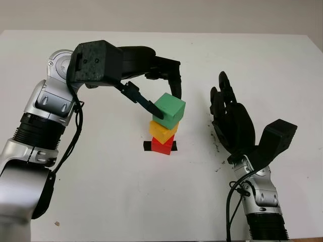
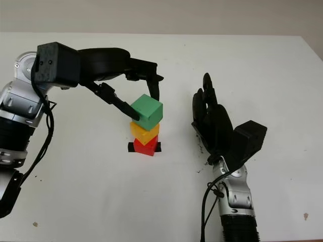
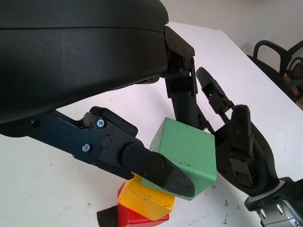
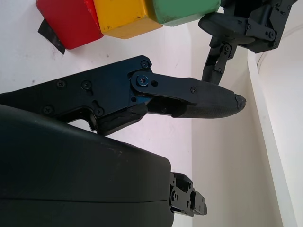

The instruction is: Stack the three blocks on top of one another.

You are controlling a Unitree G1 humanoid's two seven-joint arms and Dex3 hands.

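Note:
A red block (image 1: 161, 146) sits on a black tape mark (image 1: 147, 145) in the middle of the white table (image 1: 111, 201). On it stands a yellow block (image 1: 162, 132), turned slightly. A green block (image 1: 170, 110) sits tilted on the yellow one, and my left hand (image 1: 167, 103) is shut on it, thumb (image 3: 156, 172) at its near-left corner and fingers (image 3: 182, 97) behind its far side. My right hand (image 1: 229, 118) stands open and upright to the right of the stack, apart from it. The right wrist view shows the stack with the green block (image 4: 184, 9) at one end.
Small dark specks (image 1: 218, 146) lie on the table by my right hand. The table's right edge (image 1: 315, 45) is far from the stack. Black chairs (image 3: 279, 56) stand beyond the table.

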